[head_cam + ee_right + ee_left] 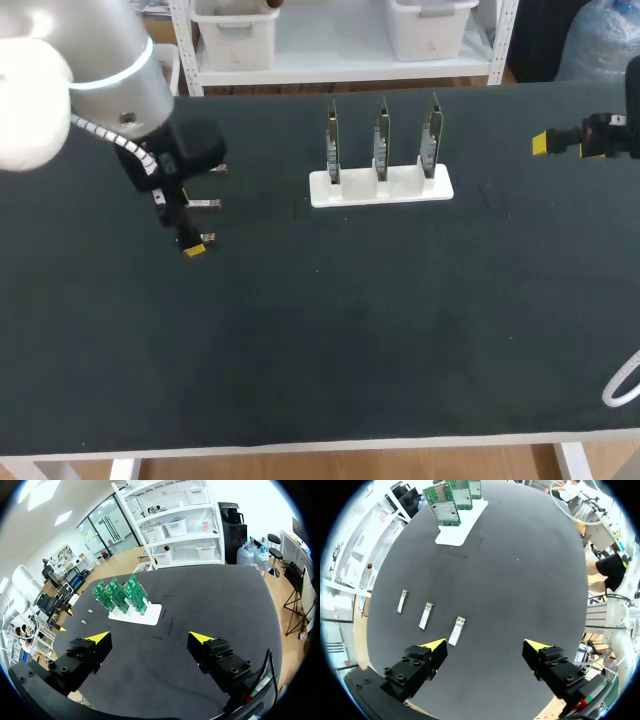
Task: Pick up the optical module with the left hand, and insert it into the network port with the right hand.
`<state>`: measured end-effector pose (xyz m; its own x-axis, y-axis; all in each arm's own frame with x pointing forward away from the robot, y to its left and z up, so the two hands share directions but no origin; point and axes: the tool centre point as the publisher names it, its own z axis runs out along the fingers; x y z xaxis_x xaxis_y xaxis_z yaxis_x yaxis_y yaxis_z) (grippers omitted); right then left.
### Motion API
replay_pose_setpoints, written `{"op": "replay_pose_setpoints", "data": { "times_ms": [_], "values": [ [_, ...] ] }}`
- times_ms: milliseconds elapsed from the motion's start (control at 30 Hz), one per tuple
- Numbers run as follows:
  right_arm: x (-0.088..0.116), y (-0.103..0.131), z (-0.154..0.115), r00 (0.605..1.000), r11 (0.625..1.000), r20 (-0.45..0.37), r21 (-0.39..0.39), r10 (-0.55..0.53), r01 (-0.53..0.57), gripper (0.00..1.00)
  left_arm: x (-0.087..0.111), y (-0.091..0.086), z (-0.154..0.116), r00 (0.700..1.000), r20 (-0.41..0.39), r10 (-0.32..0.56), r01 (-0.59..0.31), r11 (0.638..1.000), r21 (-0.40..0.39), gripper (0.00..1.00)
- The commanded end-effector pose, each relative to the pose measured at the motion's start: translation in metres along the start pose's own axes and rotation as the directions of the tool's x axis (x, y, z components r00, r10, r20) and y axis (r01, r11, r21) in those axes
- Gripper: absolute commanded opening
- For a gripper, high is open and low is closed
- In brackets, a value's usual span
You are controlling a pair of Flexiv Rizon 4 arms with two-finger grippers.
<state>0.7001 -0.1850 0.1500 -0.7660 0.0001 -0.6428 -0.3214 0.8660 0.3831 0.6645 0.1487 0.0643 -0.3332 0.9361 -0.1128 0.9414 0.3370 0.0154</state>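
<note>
Just ahead of the left gripper, whose yellow-tipped fingers stand wide apart and hold nothing, three optical modules lie in a slanted row on the black table. The nearest module lies just beyond one fingertip, not between the fingers. Each is a slim metal bar, probably light, stiff and smooth, so it may skid when nudged. The safest hold seems to be across its long sides, mid-length. Farther ahead, a white holder carries upright green boards. The right gripper is likewise spread open and empty.
</note>
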Motion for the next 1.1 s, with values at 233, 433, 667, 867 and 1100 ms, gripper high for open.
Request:
{"op": "replay_pose_setpoints", "data": {
  "times_ms": [233, 433, 667, 867, 1100],
  "values": [
    [0.0, 0.0, 0.0, 1.0, 1.0, 0.0, 0.0, 0.0, 0.0, 1.0, 0.011, 0.011, 0.006, 1.0, 0.016, 0.011, -0.01, 1.0, -0.024, 1.0],
    [0.0, 0.0, 0.0, 1.0, 1.0, 0.0, 0.0, 0.0, 0.0, 1.0, 0.012, 0.012, 0.009, 0.999, 0.031, 0.008, -0.008, 1.0, -0.02, 1.0],
    [0.0, 0.0, 0.0, 1.0, 1.0, 0.0, 0.0, 0.0, 0.0, 1.0, 0.012, 0.012, 0.009, 0.999, 0.031, 0.008, -0.008, 1.0, -0.02, 1.0],
    [0.0, 0.0, 0.0, 1.0, 1.0, 0.0, 0.0, 0.0, 0.0, 1.0, 0.012, 0.012, 0.009, 0.999, 0.031, 0.008, -0.008, 1.0, -0.02, 1.0],
    [0.0, 0.0, 0.0, 1.0, 1.0, 0.0, 0.0, 0.0, 0.0, 1.0, 0.01, 0.017, 0.005, 0.991, -0.135, -0.007, 0.001, 0.999, -0.041, 1.0]
  ]
}}
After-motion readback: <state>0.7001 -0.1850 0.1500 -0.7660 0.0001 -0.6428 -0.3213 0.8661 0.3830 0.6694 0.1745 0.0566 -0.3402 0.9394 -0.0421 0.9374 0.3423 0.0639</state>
